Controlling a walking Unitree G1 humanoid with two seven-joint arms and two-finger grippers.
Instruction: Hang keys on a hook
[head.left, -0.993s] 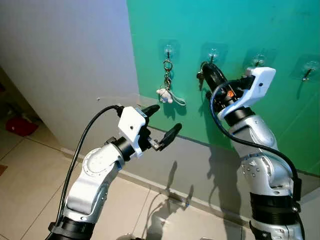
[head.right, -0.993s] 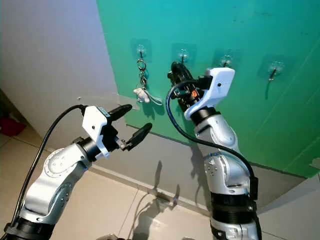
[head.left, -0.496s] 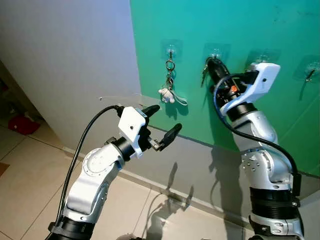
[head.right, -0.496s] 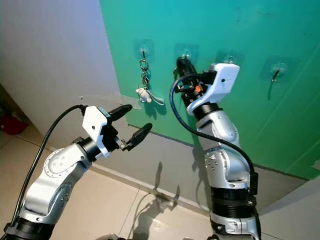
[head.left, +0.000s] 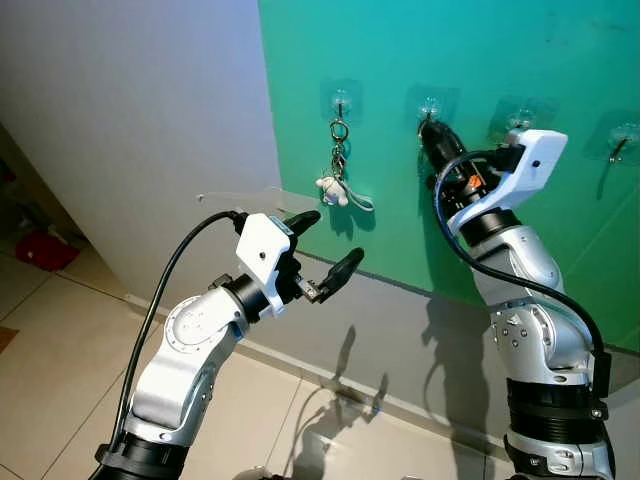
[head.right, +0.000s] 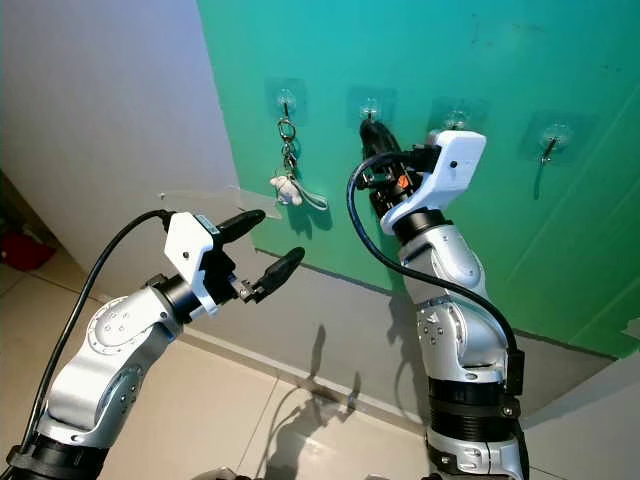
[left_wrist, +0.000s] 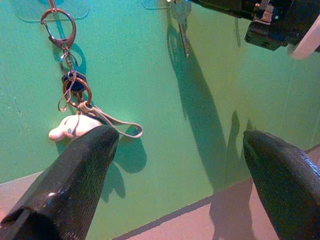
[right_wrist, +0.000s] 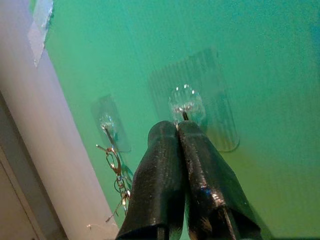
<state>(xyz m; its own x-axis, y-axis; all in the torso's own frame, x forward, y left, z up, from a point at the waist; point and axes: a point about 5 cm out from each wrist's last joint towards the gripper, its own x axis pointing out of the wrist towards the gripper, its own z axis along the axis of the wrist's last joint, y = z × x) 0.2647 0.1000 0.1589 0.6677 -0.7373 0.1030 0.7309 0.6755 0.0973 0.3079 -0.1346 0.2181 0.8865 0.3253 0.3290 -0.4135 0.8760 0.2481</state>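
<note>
We've got our right gripper (right_wrist: 177, 131) pinched tight right under the second hook (right_wrist: 185, 106), the keys hidden so not yet seen hung, while our left gripper (head.left: 330, 245) waits spread wide below the keychain (head.left: 338, 170).

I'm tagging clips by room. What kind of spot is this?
Probably a home entryway or hallway: a green wall with a row of clear adhesive hooks, a keychain hanging from one, and a tiled floor.

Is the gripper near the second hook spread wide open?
No, the right gripper has its two black fingers pressed together just below the hook.
</note>
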